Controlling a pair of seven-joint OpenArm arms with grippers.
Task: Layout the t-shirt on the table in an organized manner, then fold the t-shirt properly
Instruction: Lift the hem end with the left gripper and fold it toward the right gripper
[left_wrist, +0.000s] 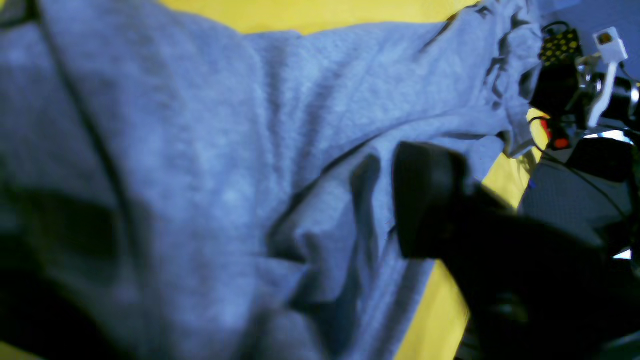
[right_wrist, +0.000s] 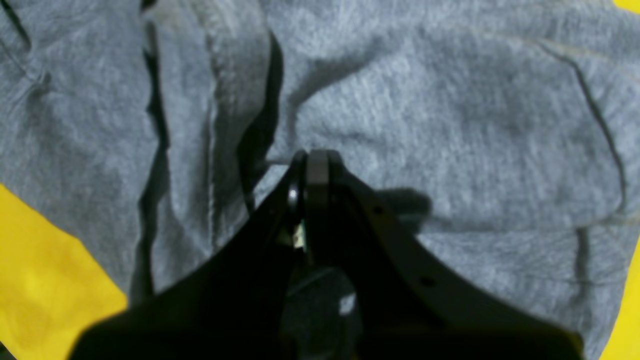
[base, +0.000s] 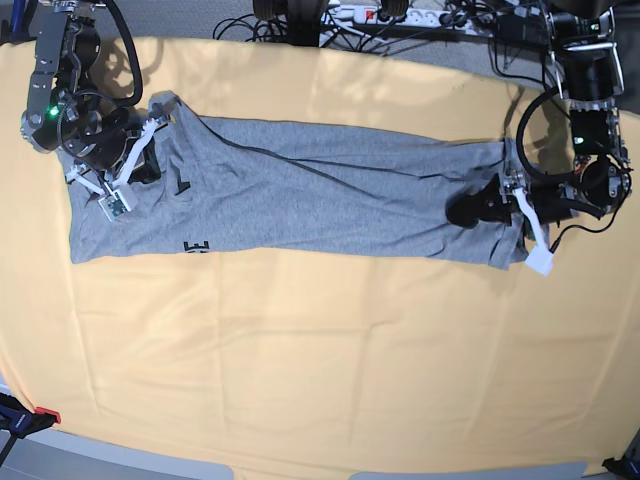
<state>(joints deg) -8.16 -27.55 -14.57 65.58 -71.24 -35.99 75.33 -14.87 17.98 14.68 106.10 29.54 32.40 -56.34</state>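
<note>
The grey t-shirt (base: 320, 200) lies stretched lengthwise across the yellow-orange table (base: 320, 350), with black lettering (base: 196, 246) at its near left edge. My right gripper (right_wrist: 310, 160) is at the shirt's left end (base: 140, 165). Its jaws are pressed together, and creases in the cloth run into its tip. My left gripper (base: 480, 210) is at the shirt's right end. One dark finger (left_wrist: 425, 200) rests over the rumpled fabric (left_wrist: 225, 150). The other finger is a dark blur at the lower left, and cloth lies in the wide gap between them.
Cables and a power strip (base: 400, 15) run along the far edge of the table. The other arm's wrist and white camera mount (left_wrist: 607, 65) show at the right of the left wrist view. Red clamps (base: 40, 415) sit at the table's near left corner.
</note>
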